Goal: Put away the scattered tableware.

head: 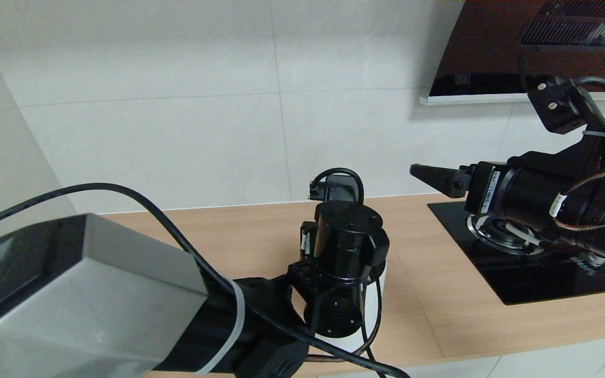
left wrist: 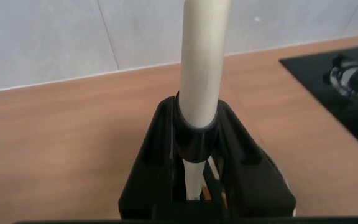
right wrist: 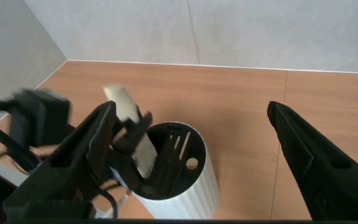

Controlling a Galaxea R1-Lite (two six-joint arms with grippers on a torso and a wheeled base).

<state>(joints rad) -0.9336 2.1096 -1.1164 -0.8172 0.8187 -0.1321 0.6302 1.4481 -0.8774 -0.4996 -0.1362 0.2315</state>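
A: Left claw (left wrist: 196,115) state?
B: Clamped on a cream utensil (left wrist: 201,56), one finger on each side of the shaft. The handle stands near upright above the claw, with a slight tilt.
A: What kind of utensil?
B: Can't tell. Round cream shaft, thinner below the grip.
A: Where is it relative to the holder (right wrist: 194,186)?
B: Directly over it. The holder is a white ribbed cylinder with a black slotted top, standing on the bench (head: 239,231) near the front edge. The utensil's lower end reaches the slotted top. Can't tell how deep it sits, the claw blocks that.
A: Anything else in the holder?
B: A couple of thin pale sticks (right wrist: 180,146) in one slot. Can't tell what they are.
A: Right claw (right wrist: 191,109)?
B: Spread wide, holding nothing. It hangs above the bench to the right of the holder, aimed toward it, well apart from the left claw.
A: Surroundings?
B: Black hob (head: 533,278) set into the bench on the right, hood (head: 491,47) above it, tiled wall (head: 176,105) behind.
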